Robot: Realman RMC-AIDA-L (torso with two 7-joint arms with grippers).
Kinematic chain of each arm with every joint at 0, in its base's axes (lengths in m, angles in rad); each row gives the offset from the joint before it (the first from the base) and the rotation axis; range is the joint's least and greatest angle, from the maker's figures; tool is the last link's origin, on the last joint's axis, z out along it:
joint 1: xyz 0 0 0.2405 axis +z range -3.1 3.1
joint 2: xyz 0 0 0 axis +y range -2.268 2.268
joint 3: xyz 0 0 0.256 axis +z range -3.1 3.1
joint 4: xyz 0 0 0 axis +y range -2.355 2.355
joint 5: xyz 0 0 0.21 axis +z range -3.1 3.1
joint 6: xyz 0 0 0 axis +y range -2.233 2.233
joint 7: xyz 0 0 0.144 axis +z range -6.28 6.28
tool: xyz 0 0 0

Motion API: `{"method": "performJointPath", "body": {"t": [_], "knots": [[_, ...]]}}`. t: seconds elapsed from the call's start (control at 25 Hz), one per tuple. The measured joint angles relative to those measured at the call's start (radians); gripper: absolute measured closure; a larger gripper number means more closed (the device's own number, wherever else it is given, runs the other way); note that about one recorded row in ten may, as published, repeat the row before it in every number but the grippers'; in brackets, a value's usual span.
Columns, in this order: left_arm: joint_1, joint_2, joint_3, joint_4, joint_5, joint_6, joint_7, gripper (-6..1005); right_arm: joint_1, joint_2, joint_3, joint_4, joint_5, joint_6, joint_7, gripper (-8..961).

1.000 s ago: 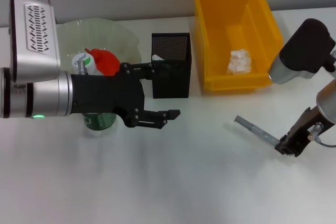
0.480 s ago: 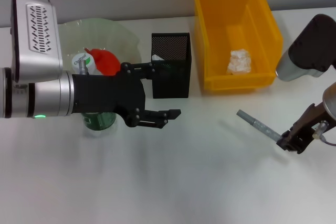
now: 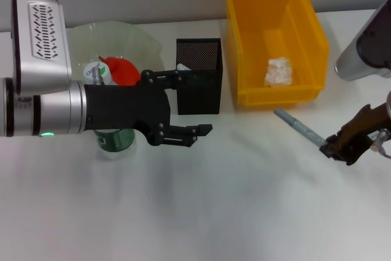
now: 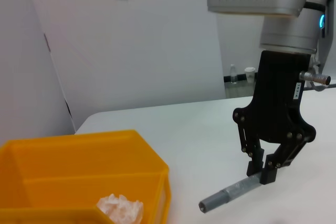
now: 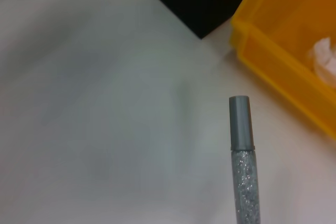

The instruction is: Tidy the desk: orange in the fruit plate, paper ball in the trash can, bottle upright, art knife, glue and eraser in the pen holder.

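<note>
Grey glitter-filled glue pen is being held by one end between the closed fingers of the right gripper, its free length jutting toward the orange plastic bin, where it risks being levered loose against the rim, while the left gripper, fingers apart, is being kept beside the black mesh pen holder.

Lab or office test room, staged as a desk. A plain white table is seen against bare white walls. Desk props are set at 12 o'clock: black mesh pen holder, orange plastic bin. Cups on a far ledge are visible.
</note>
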Motion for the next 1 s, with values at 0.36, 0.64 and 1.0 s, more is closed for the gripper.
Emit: {"method": "performJointPath", "body": {"t": [0.36, 0.64, 1.0], "knots": [[0.002, 0.0, 0.003, 0.0, -0.006, 0.0, 0.001, 187, -0.049, 0.0, 0.0, -0.118, 0.012, 0.025, -0.031, 819], [0.0, 0.0, 0.003, 0.0, -0.006, 0.0, 0.002, 186, -0.073, 0.001, 0.001, -0.187, 0.05, 0.055, -0.062, 819], [0.0, 0.0, 0.003, 0.0, -0.006, 0.001, 0.001, 186, -0.116, 0.001, 0.004, -0.253, 0.068, 0.106, -0.111, 820]]}}
